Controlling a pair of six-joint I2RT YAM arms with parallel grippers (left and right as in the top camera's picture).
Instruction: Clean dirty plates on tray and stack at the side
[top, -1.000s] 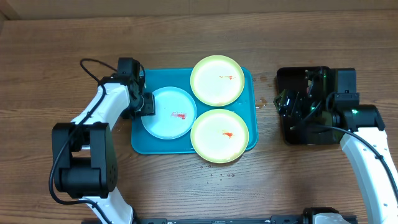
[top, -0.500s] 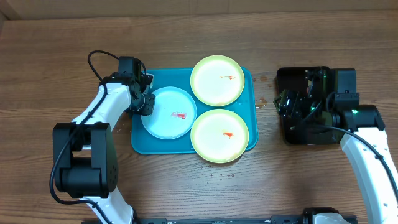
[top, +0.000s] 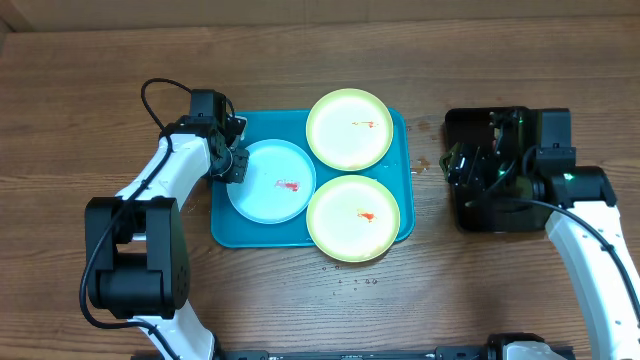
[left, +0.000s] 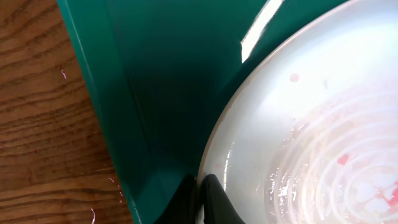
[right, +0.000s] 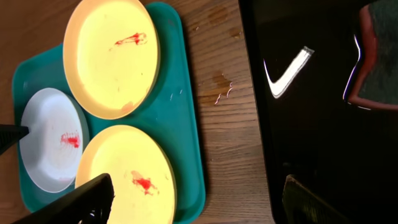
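On the table (top: 320, 300), the teal tray (top: 260, 236) carries two green-rimmed plates (top: 349, 129) at 1 and 5 o'clock and the white plate (top: 272, 180) at 9. The left tool (top: 233, 165) is pinched narrow on the white plate's 9 o'clock rim. It should lift slowly and level to clear the tray's lip. The right tool (top: 470, 170) gapes wide, empty, over the black tray (top: 480, 215) at 3.

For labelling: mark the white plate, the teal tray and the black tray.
white plate (top: 258, 172): overhead, bare floor left of smear.
teal tray (top: 240, 232): overhead, bare corner.
black tray (top: 480, 220): overhead, bare floor.
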